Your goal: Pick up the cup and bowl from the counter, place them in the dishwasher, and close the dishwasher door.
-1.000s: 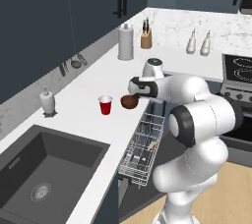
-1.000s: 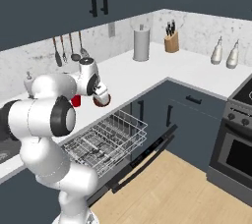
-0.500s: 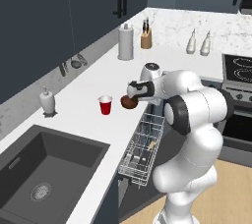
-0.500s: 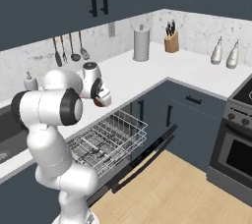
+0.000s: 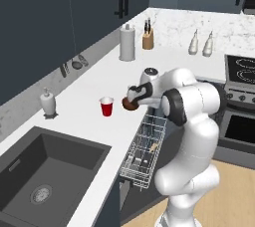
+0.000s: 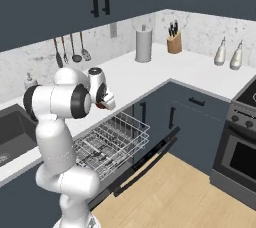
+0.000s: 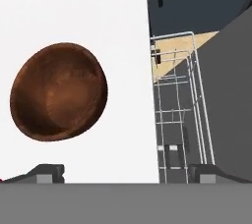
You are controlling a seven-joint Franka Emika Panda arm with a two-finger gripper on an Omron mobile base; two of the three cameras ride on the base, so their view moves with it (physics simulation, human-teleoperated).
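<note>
On the white counter (image 5: 94,96) sit bowl (image 7: 58,92) and cup (image 5: 106,106), end effector (image 7: 125,173) spread wide.

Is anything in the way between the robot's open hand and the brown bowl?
Nothing visible is. In the hand view the bowl sits on bare white counter just ahead of the open gripper. The red cup stands off to one side.

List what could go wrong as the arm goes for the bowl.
1. The bowl sits near the counter edge above the pulled-out rack; a nudge from the open gripper might push it off.
2. The red cup stands close beside it, so a sideways sweep may topple it.
</note>
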